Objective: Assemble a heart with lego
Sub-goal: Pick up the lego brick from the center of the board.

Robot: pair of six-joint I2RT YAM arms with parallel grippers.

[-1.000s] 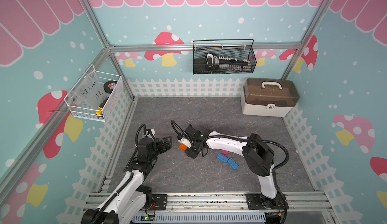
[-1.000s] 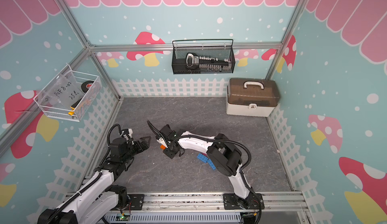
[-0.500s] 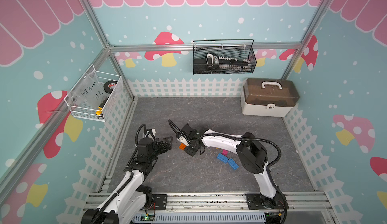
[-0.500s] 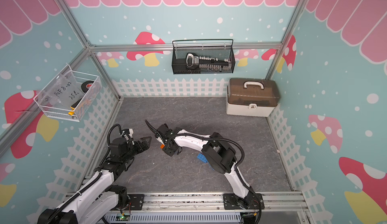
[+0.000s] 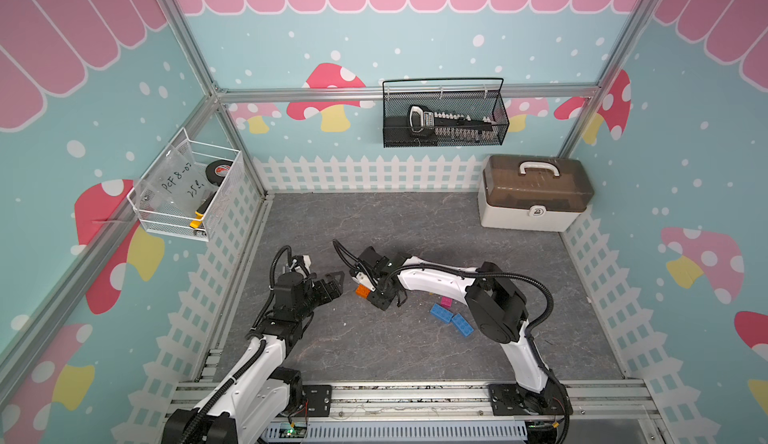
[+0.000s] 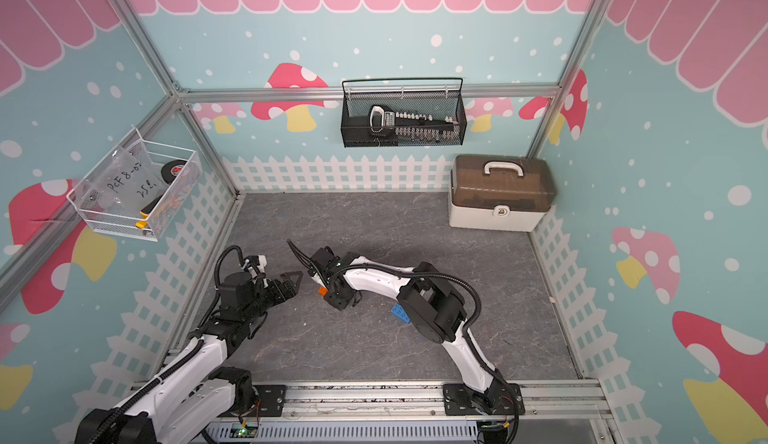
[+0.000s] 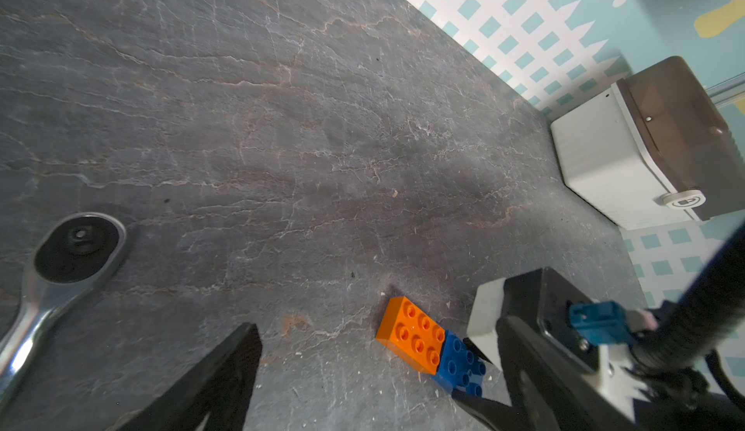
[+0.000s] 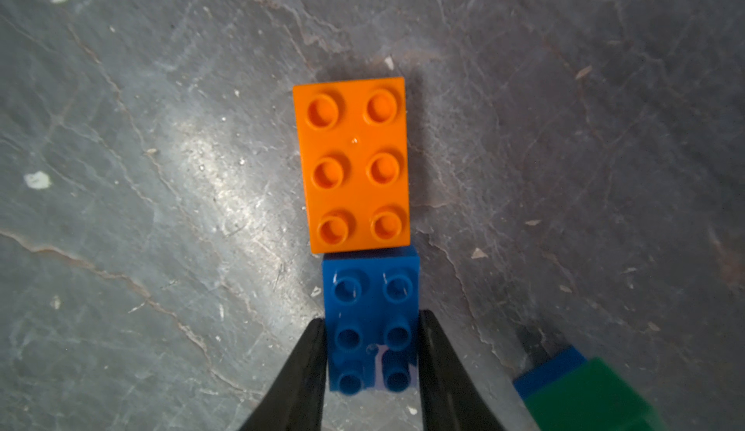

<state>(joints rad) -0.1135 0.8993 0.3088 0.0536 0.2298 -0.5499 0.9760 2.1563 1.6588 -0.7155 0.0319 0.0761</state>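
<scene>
Grey floor (image 5: 415, 230) is closed in by blue walls (image 5: 415, 47). 1 white box (image 5: 534, 209) with a brown lid is set in the far right corner. The left gripper (image 5: 335, 284) is held low near the middle, jaws wide apart. The right gripper (image 8: 371, 328) is clamped on a dark blue brick (image 8: 373, 288), 1 finger on each side. An orange brick (image 8: 354, 163) is laid end to end against it, touching. 2 light blue bricks (image 5: 440, 312) and 1 pink brick (image 5: 446, 301) are seen on the floor close by.
</scene>
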